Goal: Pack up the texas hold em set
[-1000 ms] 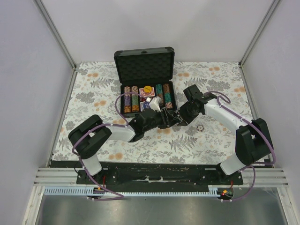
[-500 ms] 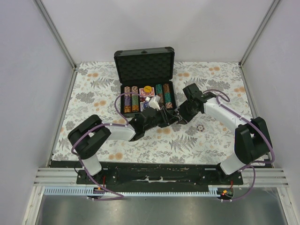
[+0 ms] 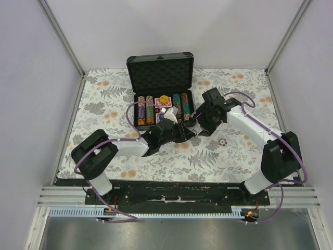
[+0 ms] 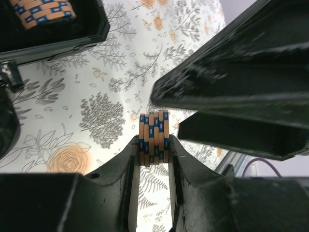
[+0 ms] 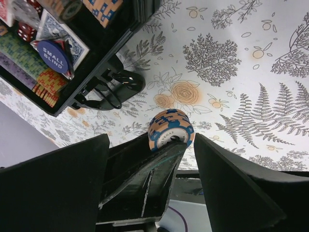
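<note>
At the middle of the flower-print table (image 3: pixel 104 109), just in front of the open briefcase (image 3: pixel 160 73), the two grippers met tip to tip. Briefcase: lid upright, tray part-filled with chip rows, cards, red dice (image 5: pixel 26 31) and a Small Blind button (image 5: pixel 54 56). Right gripper (image 5: pixel 152 145): jaws widened over the last second, now spread well apart and touching nothing. Left gripper (image 4: pixel 153 145): narrowed in the same second, fingers now clamped on the flat faces of the chip stack (image 4: pixel 153 137). Judged a completed hand-over, the left arm now sole carrier and free to take the load to the tray. Chip stack: orange and blue, held on edge above the cloth, near the case's front right corner, sitting between the right gripper's parted fingers without contact. Loose round piece (image 3: pixel 223 141): flat on the cloth, well right of both grippers, not yet packed.
</note>
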`<state>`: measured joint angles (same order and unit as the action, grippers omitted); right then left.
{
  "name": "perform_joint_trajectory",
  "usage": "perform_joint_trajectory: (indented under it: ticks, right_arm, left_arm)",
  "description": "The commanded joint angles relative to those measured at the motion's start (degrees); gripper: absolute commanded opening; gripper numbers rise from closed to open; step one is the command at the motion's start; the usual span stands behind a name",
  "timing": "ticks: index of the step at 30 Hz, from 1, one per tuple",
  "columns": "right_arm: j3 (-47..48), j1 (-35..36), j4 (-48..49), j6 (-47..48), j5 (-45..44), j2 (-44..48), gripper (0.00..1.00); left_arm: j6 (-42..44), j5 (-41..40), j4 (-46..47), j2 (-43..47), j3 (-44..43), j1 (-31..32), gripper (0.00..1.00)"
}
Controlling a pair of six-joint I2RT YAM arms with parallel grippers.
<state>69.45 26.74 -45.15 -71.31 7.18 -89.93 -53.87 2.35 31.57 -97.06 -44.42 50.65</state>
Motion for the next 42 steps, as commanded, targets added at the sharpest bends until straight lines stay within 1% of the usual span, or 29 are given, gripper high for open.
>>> perform_joint_trajectory:
  ticks: [1, 4, 10, 12, 14, 15, 18, 22, 23, 25, 27, 29, 31, 36, 38, 42]
  right_arm:
    - [2.80, -0.46, -1.26, 2.75, -3.40, 3.97, 0.79]
    - [0.96, -1.51, -2.14, 4.24, -4.45, 6.69, 0.80]
    - [-5.89, -5.99, -2.75, 8.46, -5.77, 15.99, 0.80]
    - [-8.01, -7.22, -3.19, 9.69, -6.56, 19.51, 0.80]
    - [-9.42, -8.10, -3.72, 10.92, -6.83, 22.33, 0.80]
    - [-9.86, -8.46, -3.98, 11.54, -8.31, 23.73, 0.80]
    - [-10.21, -8.90, -4.77, 13.30, -9.81, 27.25, 0.80]
    - [-10.30, -9.25, -4.95, 15.32, -10.96, 30.25, 0.81]
    - [-10.39, -9.25, -4.95, 15.58, -11.05, 30.69, 0.81]
    - [-10.65, -9.43, -4.95, 16.55, -11.31, 31.65, 0.81]
    - [-11.00, -9.51, -4.86, 17.16, -11.84, 32.53, 0.81]
    - [-11.53, -9.69, -4.78, 17.52, -12.28, 33.15, 0.82]
    - [-12.23, -9.69, -4.51, 17.69, -12.36, 33.77, 0.82]
    - [-14.60, -10.04, -3.46, 17.87, -12.01, 34.65, 0.82]
    - [-15.13, -10.04, -3.02, 18.05, -11.66, 34.47, 0.82]
    - [-15.92, -10.22, -2.58, 18.31, -11.14, 34.21, 0.83]
  left_arm:
    - [5.43, -2.17, -5.72, 4.24, -2.42, 0.24, 0.02]
    - [10.08, -5.16, -11.86, 6.26, -4.43, 0.06, 0.02]
    - [25.18, -11.13, -26.81, 10.65, -10.76, -1.17, 0.02]
    - [31.59, -10.97, -29.45, 11.80, -12.78, -1.96, 0.02]
    - [39.59, -8.17, -31.30, 12.33, -15.77, -3.28, 0.02]
    - [43.37, -6.85, -34.62, 12.42, -17.35, -3.80, 0.02]
    - [53.04, -5.61, -36.14, 13.03, -19.82, -5.12, 0.02]
    - [65.53, 0.54, -33.60, 13.12, -19.91, -7.93, 0.02]
    - [68.86, 3.42, -33.16, 12.95, -19.82, -8.81, 0.02]
    - [73.62, 10.53, -34.11, 12.51, -20.70, -10.83, 0.02]
    - [78.19, 19.32, -35.26, 11.28, -21.93, -13.72, 0.02]
    - [81.45, 26.45, -36.57, 9.61, -23.77, -15.75, 0.02]
    - [83.13, 29.54, -38.51, 7.42, -26.66, -17.25, 0.02]
    - [90.67, 36.14, -51.33, -0.93, -36.60, -18.13, 0.02]
    - [93.05, 36.15, -53.97, -3.48, -38.63, -18.13, 0.02]
    - [95.35, 34.92, -55.56, -6.65, -39.69, -18.13, 0.02]
